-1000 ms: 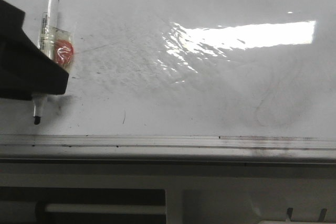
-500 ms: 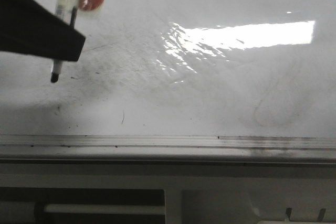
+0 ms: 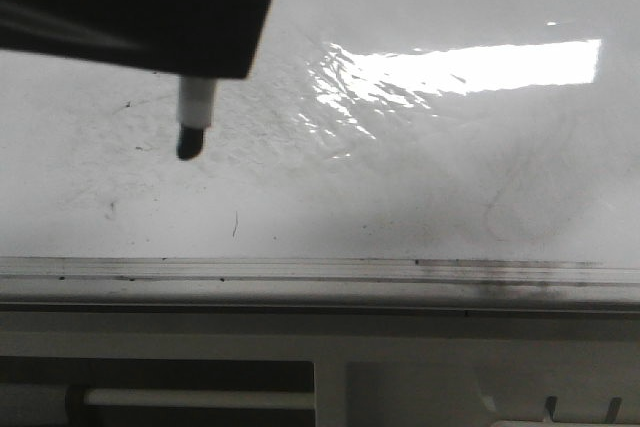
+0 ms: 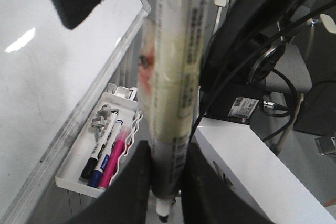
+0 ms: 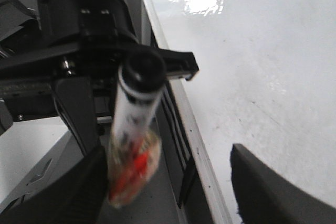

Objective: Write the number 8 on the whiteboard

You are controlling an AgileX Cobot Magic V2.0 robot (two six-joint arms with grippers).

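Whiteboard carried no 8 yet; only grey smudges, stray specks and glare showed on it.
Left gripper was pinched on the marker, gripped low on the barrel with the tip protruding, probably so the nib reaches the board ahead of the fingers. Nib sat over the board's left area; contact could not be judged. Right gripper was spread and held nothing, the marker showing in its view.

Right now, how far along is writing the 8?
Done: nothing; the whiteboard shows only grey smudges, no number 8. In hand: the left gripper clamps the marker, its tip in front of the board; contact cannot be told. Left: the whole figure.
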